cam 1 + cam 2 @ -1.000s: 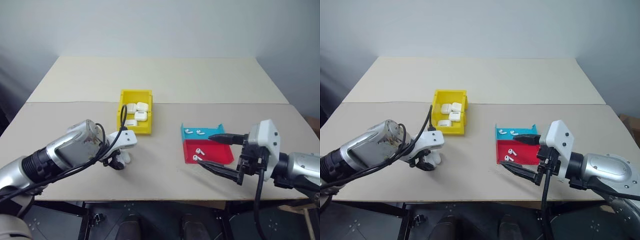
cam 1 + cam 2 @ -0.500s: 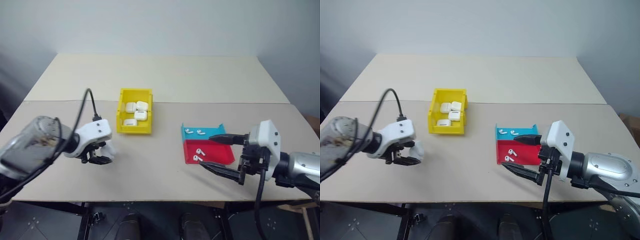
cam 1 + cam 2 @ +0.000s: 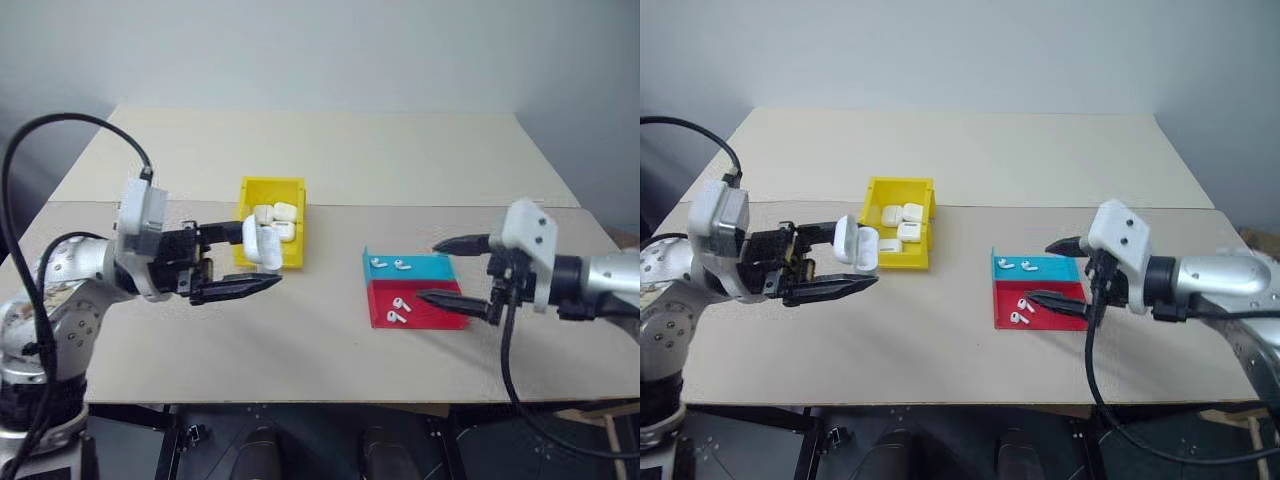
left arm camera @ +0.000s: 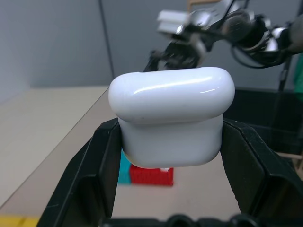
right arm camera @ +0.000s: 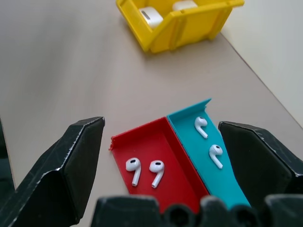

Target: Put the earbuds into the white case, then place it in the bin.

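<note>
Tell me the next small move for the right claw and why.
Probably lower the open right claw onto one earbud in the red tray compartment. It hovers just above the pair there, and the left claw already holds the white case lifted and ready.

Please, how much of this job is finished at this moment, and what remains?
Several cases already lie in the yellow bin. The left gripper holds one white case above the table. Four earbuds lie in the blue-and-red tray; the open right gripper hovers over them, none picked yet.
</note>
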Available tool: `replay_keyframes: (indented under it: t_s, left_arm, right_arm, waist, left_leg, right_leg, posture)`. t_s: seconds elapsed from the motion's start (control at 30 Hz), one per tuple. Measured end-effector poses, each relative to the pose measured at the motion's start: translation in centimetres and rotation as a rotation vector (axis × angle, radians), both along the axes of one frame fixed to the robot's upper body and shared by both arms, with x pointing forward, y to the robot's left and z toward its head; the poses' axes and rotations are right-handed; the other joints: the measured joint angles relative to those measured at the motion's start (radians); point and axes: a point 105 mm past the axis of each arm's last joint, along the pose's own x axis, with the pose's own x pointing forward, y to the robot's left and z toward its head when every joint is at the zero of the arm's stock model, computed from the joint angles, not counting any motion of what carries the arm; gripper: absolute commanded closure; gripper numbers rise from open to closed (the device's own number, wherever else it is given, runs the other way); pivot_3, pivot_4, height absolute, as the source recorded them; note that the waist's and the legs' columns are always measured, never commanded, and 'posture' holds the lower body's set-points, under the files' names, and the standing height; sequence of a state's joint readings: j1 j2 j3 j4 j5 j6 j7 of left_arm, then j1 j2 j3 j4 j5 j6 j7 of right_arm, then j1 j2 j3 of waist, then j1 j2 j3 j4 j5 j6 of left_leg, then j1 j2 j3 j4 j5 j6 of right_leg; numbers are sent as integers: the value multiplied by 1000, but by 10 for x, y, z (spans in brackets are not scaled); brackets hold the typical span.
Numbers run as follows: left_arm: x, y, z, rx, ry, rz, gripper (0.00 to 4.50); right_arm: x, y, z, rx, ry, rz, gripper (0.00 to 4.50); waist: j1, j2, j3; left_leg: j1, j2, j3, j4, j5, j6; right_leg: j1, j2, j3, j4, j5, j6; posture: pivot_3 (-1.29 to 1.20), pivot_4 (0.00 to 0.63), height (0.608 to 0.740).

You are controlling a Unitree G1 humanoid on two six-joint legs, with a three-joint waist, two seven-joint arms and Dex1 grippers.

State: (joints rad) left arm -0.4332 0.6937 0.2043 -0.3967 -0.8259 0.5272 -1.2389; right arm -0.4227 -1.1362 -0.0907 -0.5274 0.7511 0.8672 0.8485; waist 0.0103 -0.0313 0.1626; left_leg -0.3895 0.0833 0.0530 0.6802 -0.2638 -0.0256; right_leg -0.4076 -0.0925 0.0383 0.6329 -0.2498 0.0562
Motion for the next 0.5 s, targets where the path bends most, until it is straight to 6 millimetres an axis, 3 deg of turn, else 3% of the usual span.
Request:
replay_keyframes:
  t_s: [0.17,0.3,0.5]
  left_arm:
    - [-4,-20,-11,-32,-10,-123,1688]
    - [-3,-16,-16,-7,-49,-151,1688]
    - [4,-14,-17,0,-58,-174,1688]
  right_arm:
    - [0,6,-10,-108,134,4,1556]
    - [2,16,-17,-196,195,26,1556]
    - [24,29,-28,-260,242,-19,1556]
  waist:
    - [-1,0,0]
    - [-8,1,0]
    - [-12,1,0]
  left_leg:
    - [-2,0,-1,-1,-1,1]
    - [-2,0,0,0,-1,2]
    - [-4,0,0,0,-1,2]
  right_leg:
    - [-1,0,0,-2,0,0]
    - [-3,0,0,-1,0,0]
    - [-4,0,0,-1,0,0]
  posture:
    - [0,150,740]
    - [0,150,740]
    - [0,150,740]
